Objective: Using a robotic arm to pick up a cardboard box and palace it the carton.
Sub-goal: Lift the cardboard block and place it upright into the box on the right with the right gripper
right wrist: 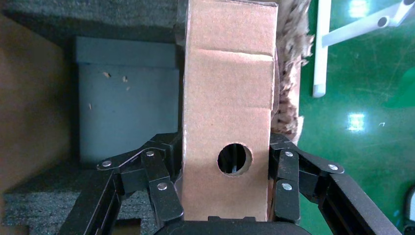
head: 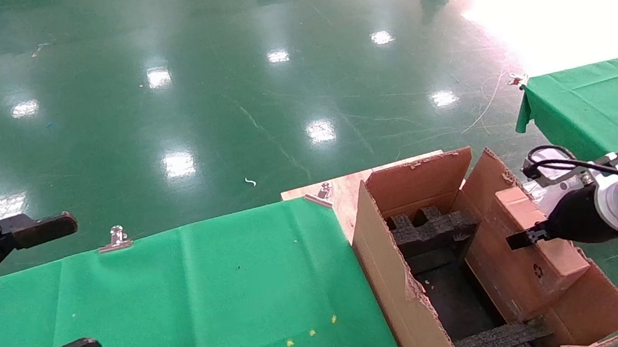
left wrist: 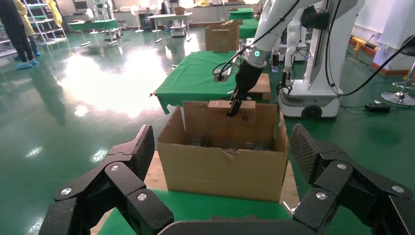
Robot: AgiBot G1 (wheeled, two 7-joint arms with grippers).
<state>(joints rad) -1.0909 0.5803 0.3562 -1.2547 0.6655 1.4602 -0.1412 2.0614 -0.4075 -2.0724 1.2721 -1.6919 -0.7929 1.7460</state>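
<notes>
Green glossy floor (head: 216,90) spreads all around my workplace. From the head view, at 3 o'clock my right gripper (head: 520,239) is closed on the cardboard box (head: 541,239), its fingers (right wrist: 161,186) pressing both broad sides, so I judge the grip is firm for lowering. I hold the slim box tilted along the right flap of the carton (head: 393,281), partly through the opening, already partly inside. Black foam spacers (head: 431,229) wait below. At 8 o'clock my left gripper (head: 12,298) hangs wide open and empty over the green cloth table (head: 211,291).
</notes>
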